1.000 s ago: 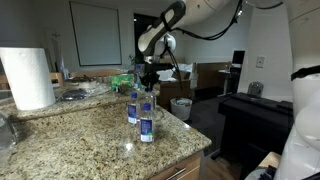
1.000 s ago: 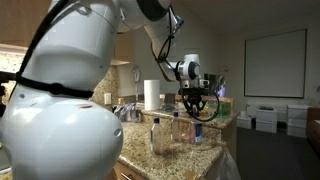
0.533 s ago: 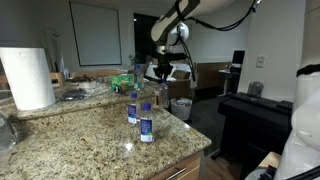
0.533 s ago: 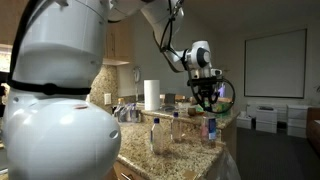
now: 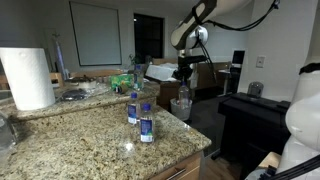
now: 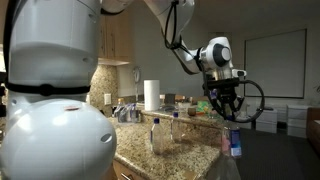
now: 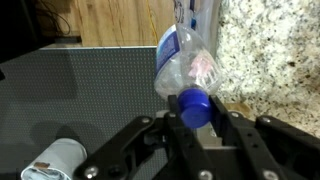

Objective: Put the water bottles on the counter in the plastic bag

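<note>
My gripper [image 5: 183, 72] is shut on the neck of a clear water bottle [image 5: 184, 91] and holds it off the counter's far edge, above the whitish plastic bag [image 5: 181, 107]. In the wrist view the fingers [image 7: 170, 118] clamp just under the blue cap [image 7: 195, 108], and the bottle body [image 7: 185, 62] hangs over dark floor. In an exterior view the held bottle [image 6: 233, 141] hangs below the gripper [image 6: 224, 102], beyond the counter edge. Two more bottles [image 5: 133, 107] [image 5: 146, 123] stand upright on the granite counter [image 5: 90, 140]. A whitish bucket shape [image 7: 55, 160] lies at the lower left of the wrist view.
A big paper towel roll [image 5: 27, 77] stands at the counter's near left. Clutter and a green item [image 5: 122, 80] lie at the counter's back. A black piano-like piece [image 5: 255, 112] stands across the floor. The counter's rounded edge [image 7: 232, 60] is just beside the held bottle.
The arm has carried the bottle from above the counter's back edge outward, past the counter and over the bag. The two standing bottles have not moved.
</note>
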{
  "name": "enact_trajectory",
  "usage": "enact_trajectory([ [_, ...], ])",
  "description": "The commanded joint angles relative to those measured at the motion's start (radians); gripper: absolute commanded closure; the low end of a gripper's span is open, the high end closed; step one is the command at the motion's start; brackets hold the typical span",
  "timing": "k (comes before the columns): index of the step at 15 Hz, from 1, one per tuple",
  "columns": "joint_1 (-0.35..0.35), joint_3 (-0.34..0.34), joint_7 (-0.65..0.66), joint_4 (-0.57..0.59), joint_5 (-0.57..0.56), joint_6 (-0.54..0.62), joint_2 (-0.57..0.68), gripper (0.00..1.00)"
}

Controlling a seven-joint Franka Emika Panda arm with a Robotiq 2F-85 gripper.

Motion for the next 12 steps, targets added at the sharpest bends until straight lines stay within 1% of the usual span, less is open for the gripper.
enact_trajectory([
  [1, -0.033, -0.022, 0.055, -0.059, -0.025, 0.031, 0.027, 0.91],
  [5, -0.054, -0.026, 0.045, -0.090, 0.034, 0.034, 0.105, 0.91],
  [12, -0.062, 0.011, 0.014, -0.083, 0.191, 0.082, 0.207, 0.91],
])
